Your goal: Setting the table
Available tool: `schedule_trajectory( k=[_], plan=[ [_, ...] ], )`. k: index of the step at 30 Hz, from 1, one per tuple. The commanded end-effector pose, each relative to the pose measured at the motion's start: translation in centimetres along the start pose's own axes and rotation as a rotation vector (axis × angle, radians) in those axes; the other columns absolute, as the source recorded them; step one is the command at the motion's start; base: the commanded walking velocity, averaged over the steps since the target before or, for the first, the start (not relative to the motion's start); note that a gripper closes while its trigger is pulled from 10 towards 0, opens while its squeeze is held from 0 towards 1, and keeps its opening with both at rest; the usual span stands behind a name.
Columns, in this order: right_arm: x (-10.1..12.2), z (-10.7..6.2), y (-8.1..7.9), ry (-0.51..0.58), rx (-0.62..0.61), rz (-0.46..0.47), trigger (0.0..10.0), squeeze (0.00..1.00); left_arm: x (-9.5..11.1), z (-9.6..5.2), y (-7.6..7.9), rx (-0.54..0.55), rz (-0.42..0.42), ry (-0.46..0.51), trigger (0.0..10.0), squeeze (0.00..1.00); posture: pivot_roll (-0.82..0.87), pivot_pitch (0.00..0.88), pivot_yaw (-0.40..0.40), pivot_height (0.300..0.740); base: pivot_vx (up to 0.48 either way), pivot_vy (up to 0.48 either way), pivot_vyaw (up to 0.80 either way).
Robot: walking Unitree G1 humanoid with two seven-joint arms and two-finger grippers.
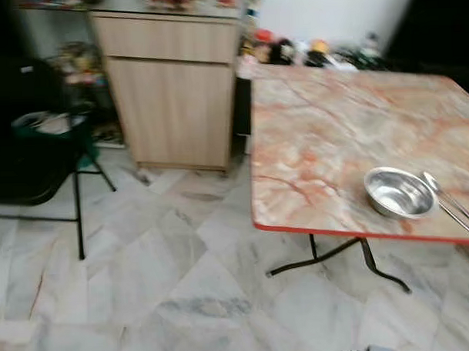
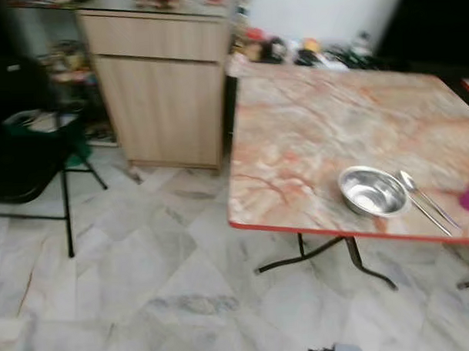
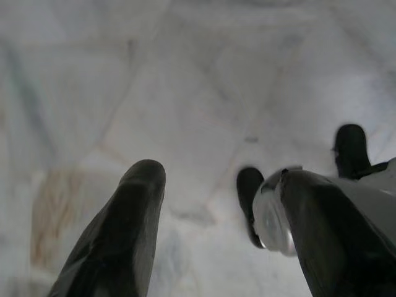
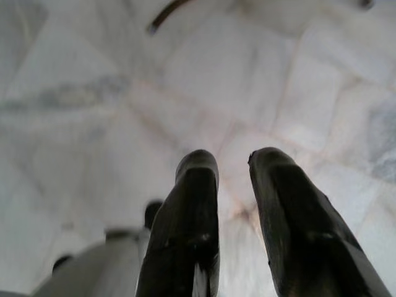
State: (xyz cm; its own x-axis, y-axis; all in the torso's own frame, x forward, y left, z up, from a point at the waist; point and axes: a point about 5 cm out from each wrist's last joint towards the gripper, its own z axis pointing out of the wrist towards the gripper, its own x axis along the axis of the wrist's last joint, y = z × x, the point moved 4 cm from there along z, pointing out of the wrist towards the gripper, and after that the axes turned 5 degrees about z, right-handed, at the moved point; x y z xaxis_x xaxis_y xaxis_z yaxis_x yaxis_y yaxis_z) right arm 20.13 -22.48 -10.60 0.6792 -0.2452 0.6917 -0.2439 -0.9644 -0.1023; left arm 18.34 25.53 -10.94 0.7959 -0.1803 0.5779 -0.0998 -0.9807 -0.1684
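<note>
My left jaws [image 3: 210, 204]: parted wide, holding nothing, hanging over the marble floor [image 3: 185, 93]. My right jaws [image 4: 232, 179]: a narrow gap, nothing held, also over floor tiles. Steel bowl [image 1: 399, 192]: well apart from both, near the front edge of the marble-patterned surface [image 1: 333, 126], spoon [image 1: 451, 202] just beside it. Wooden cabinet [image 1: 170, 93], black chair [image 1: 33, 152] to its left.

soft daylight, motion-blurred head views; glare on the steel bowl [image 1: 399, 192]; wrist views defocused.
</note>
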Motion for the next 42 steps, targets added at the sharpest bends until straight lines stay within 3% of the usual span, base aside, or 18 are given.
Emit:
schedule_trajectory(
  k=[1,20,42],
  plan=[
    [-2.5,-0.3,-0.9,-0.086,-0.061,0.108,10.0,0.00,2.0,1.2,3.9,-0.060,-0.099,-0.047,10.0,0.00,0.06,0.000,-0.051,0.740,0.000,0.000,-0.76],
    [-1.4,0.1,-2.2,-0.040,-0.068,0.116,10.0,0.00,4.1,1.5,2.4,-0.038,-0.100,-0.004,10.0,0.00,0.08,0.054,-0.001,0.740,0.000,0.000,-0.03],
    [-1.4,0.1,-2.1,-0.041,-0.073,0.108,10.0,0.00,4.0,1.5,2.5,-0.038,-0.094,-0.008,10.0,0.00,0.07,0.059,-0.001,0.740,0.000,0.000,0.00]
  ],
)
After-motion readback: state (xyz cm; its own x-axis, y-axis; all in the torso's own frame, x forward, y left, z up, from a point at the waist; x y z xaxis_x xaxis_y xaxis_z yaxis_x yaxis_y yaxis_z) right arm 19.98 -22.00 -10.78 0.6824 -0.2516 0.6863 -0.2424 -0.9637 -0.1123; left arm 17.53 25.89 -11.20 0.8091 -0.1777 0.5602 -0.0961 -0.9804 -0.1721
